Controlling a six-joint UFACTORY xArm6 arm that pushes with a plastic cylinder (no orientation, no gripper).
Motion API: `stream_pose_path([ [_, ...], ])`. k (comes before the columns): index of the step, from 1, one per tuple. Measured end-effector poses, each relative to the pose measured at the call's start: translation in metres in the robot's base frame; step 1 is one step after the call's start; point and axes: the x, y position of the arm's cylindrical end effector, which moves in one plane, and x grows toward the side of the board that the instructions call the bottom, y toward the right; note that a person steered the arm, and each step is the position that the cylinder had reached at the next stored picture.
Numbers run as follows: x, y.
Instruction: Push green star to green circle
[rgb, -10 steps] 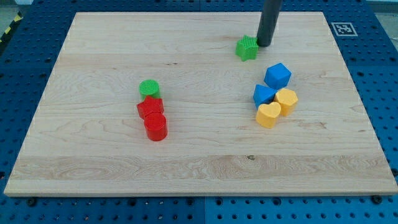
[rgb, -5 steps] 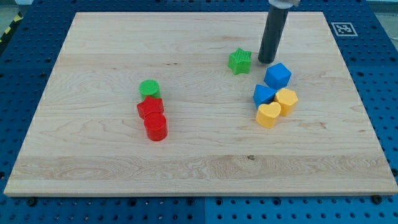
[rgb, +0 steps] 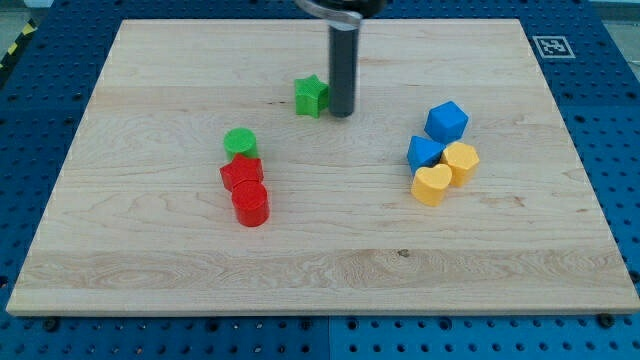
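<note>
The green star (rgb: 311, 96) lies on the wooden board (rgb: 150, 270), above and to the right of the green circle (rgb: 240, 141). My tip (rgb: 342, 111) stands right against the star's right side. The green circle sits left of centre, touching the top of a red block (rgb: 241, 172). The star and the circle are apart, with a gap of bare wood between them.
A red cylinder (rgb: 250, 204) sits just below the red block. At the view's right a cluster holds a blue cube (rgb: 446, 121), another blue block (rgb: 424, 152), a yellow block (rgb: 461, 161) and a yellow heart (rgb: 431, 185). A marker tag (rgb: 551, 45) is at the top right corner.
My tip has moved to the left and a little down, pushing the green star left across the board toward the green circle. The other blocks have not moved.
</note>
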Motion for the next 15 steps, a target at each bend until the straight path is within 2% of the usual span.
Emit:
stream_pose_path([
  [1,-0.023,0.013],
  [3,-0.019,-0.076],
  [5,-0.019,-0.070],
  [6,-0.043,-0.060],
  [7,-0.048,-0.072],
  [8,-0.036,-0.101],
  [10,-0.017,-0.101],
  [12,-0.011,-0.036],
  [13,0.017,-0.038],
  [15,0.017,-0.084],
])
